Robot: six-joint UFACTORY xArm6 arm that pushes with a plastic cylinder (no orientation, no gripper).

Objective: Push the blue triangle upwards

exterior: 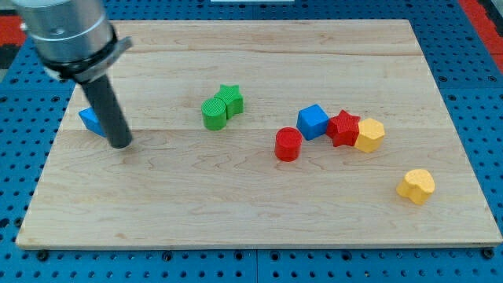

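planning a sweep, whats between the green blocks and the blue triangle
Only my tip and its rod, right beside the blue triangle; the wood toward the green blocks is bare in the camera view.

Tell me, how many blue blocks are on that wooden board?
2. The blue triangle sits at the view's left, partly hidden behind the rod; the blue cube is right of centre, touching the red star.

A single camera looks down at an angle on the whole wooden board (259,212), from nearby.
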